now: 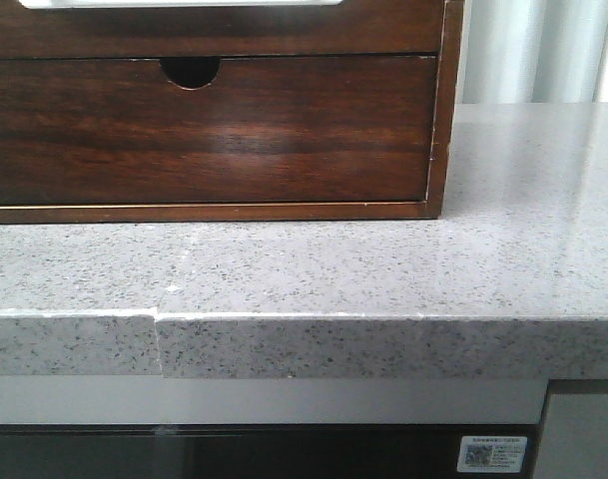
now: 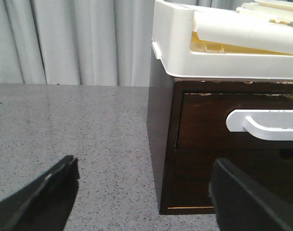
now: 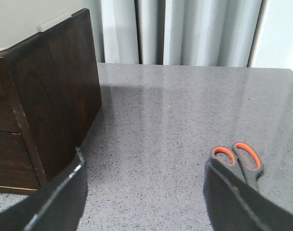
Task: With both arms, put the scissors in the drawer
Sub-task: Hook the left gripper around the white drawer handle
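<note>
The scissors (image 3: 242, 161), grey with orange-lined handle loops, lie flat on the speckled grey counter; their blades are hidden behind one finger (image 3: 237, 202) of my right gripper (image 3: 144, 190). That gripper hovers open and empty, between the scissors and the cabinet's side. The drawer (image 1: 234, 35) is the upper dark brown front in the cabinet, seemingly closed, with a white handle (image 2: 266, 126). My left gripper (image 2: 144, 192) is open and empty near the cabinet's left front corner, low over the counter. Neither gripper shows in the front view.
Below the drawer sits a second drawer front (image 1: 204, 140) with a half-round notch. A white tray (image 2: 184, 53) holding cream pieces rests on the cabinet top. The counter's front edge (image 1: 383, 344) runs close to the cabinet. Grey curtains (image 3: 184, 29) hang behind.
</note>
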### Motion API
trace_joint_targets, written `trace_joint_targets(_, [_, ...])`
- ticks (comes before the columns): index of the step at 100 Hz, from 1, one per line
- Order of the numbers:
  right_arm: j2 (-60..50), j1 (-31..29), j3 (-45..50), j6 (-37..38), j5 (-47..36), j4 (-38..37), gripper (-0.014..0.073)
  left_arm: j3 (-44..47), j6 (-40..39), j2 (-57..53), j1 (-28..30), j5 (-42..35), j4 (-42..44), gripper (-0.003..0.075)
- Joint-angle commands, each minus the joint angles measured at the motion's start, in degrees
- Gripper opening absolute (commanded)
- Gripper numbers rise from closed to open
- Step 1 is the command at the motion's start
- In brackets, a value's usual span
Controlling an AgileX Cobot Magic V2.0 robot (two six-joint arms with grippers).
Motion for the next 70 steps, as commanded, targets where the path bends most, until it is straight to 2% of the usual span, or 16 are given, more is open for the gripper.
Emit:
trace_joint_targets(1, [0.72, -0.28, -2.0, -0.4, -4.99, 0.06, 0.0462, -1.91, -0.07, 0.98, -0.47, -4.12, -2.18, 0.0545])
trace_joint_targets(8, [0.72, -0.28, -2.0, -0.4, -4.99, 0.06, 0.0462, -1.91, -0.07, 0.98, -0.47, -4.26, -3.58, 0.0545])
trace_joint_targets(15, [0.72, -0.28, -2.0, -0.4, -4.99, 0.16, 0.0462, -1.91, -0.07, 0.98, -0.47, -4.37, -8.65, 0.0545])
trace_joint_targets(25, [0.72, -0.28, -2.0, -0.4, -4.99, 0.26, 0.0462, -1.38, -0.07, 1.01, -0.47, -4.75, -21.75, 0.0545])
trace_joint_targets(46, [0.72, -0.28, -2.0, -0.4, -4.99, 0.26, 0.0462, 4.01, -0.07, 2.68, -0.47, -10.74, -46.86, 0.0545])
trace_joint_targets(62, [0.72, -0.28, -2.0, -0.4, -4.99, 0.26, 0.0462, 4.23, 0.02, 9.51, -0.47, -6.9, -55.15, 0.0545])
trace_joint_targets(70, [0.72, -0.28, -2.0, -0.4, -4.99, 0.26, 0.0462, 3.27, 3.0, 13.74, -0.47, -4.82, -58.26, 0.0545])
